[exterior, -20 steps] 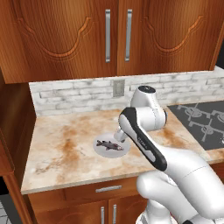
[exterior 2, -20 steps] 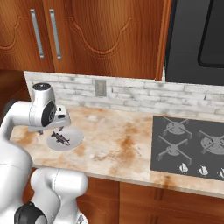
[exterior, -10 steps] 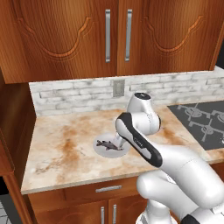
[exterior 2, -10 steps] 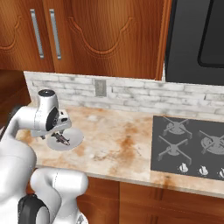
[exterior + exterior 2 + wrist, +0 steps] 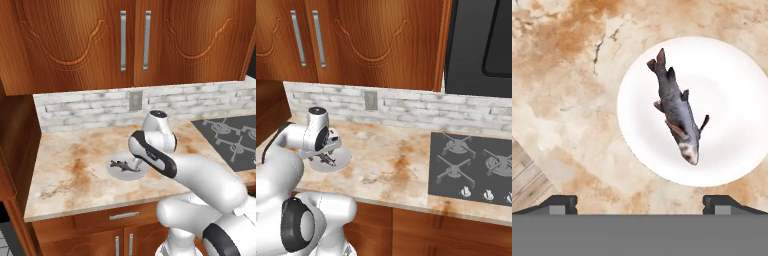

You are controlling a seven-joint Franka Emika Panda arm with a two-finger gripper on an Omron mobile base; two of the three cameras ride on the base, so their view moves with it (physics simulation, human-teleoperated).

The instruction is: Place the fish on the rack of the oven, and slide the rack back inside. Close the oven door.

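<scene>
The fish (image 5: 677, 119) is slender and dark grey, with small dark fins, a reddish tinge along its side and a pale head. It lies on the round white plate (image 5: 732, 90), off the plate's middle, on my marbled bench (image 5: 572, 75). My tool (image 5: 640, 202) hangs above the plate's near rim, fingertips (image 5: 559, 202) spread wide and holding nothing. The right base view adds the black cooktop (image 5: 476, 167) well apart from the plate; the left base view shows the fish small beside my forearm.
</scene>
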